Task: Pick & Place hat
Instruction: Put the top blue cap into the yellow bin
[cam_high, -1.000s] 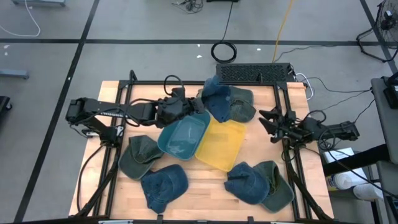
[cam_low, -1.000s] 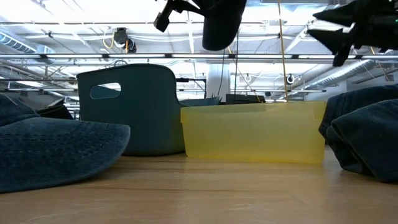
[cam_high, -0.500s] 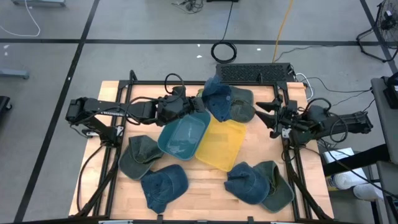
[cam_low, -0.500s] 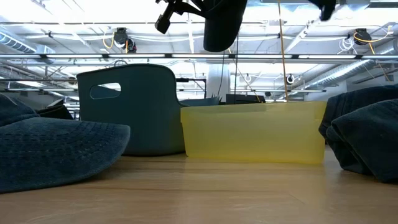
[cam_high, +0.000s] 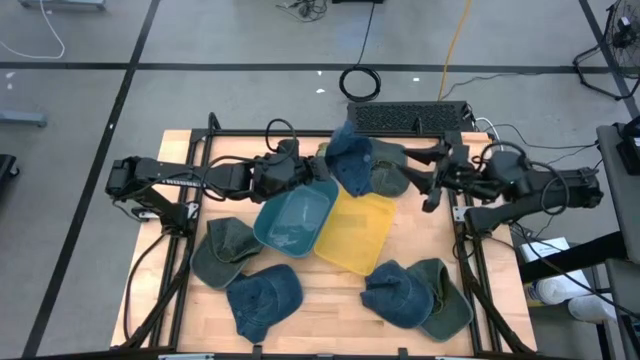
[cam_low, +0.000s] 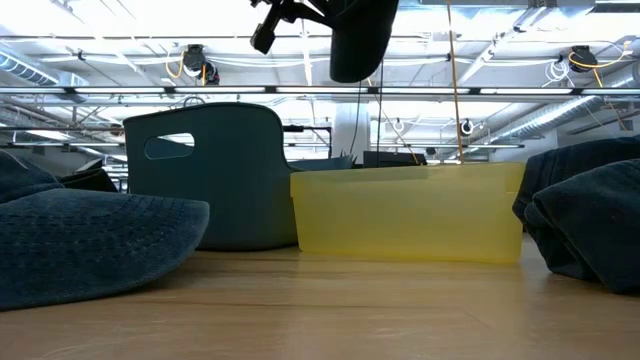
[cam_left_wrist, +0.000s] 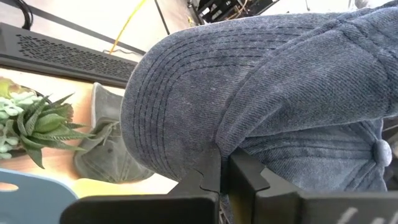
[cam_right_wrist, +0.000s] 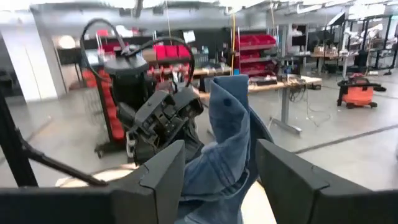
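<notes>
Two dark jointed arms, black cables

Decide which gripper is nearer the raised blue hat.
Left. The left gripper is shut on the blue hat, holding its brim in the air. The right gripper is open, facing the hat from a short gap away.

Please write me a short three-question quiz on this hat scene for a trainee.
1. True or false: the left gripper is shut on the blue denim hat.
2. Which bin touches the teal bin? A) red bin B) yellow bin C) no bin
3. Fill in: the right gripper has its fingers ____ and holds nothing.

Key: 1 true; 2 B; 3 open.
</notes>
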